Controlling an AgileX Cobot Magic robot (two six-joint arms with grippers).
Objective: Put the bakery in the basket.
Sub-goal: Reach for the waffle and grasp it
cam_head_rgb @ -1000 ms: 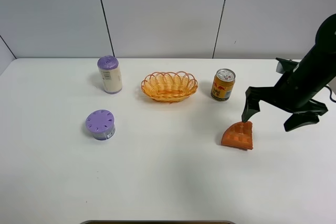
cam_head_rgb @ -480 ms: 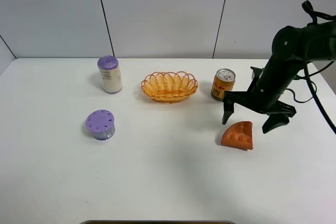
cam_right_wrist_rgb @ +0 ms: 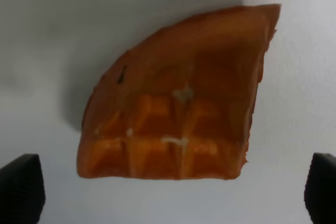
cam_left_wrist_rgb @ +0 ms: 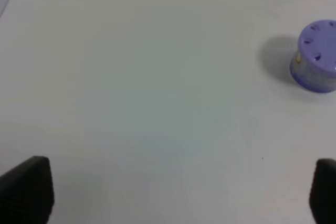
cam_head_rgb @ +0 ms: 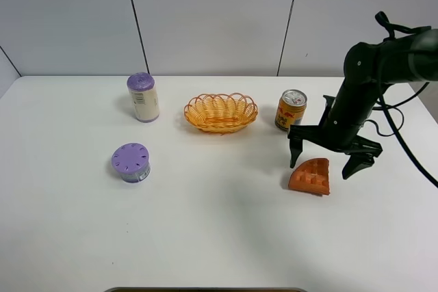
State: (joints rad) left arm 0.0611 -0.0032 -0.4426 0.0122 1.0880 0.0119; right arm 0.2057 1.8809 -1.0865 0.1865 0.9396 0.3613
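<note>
Right gripper (cam_head_rgb: 321, 166) hangs spread wide over the small orange-brown grid-topped bakery wedge (cam_head_rgb: 310, 177), one finger on either side of it and nothing held. The wedge lies flat on the white bench (cam_head_rgb: 219, 230), right of centre and about midway between front and back edges. I judge this to be the grasp step. Next I need to settle the fingers level with the wedge's flanks and close squarely across them, because its curved side could let it twist out. The arm reaches in from the right edge, elbow high, forearm dropping steeply, wrist pointing down. Just beyond stands the gold-red drink can (cam_head_rgb: 291, 109), so the carry needs height. The orange-yellow wicker basket (cam_head_rgb: 220, 96) waits empty near the back edge.
</note>
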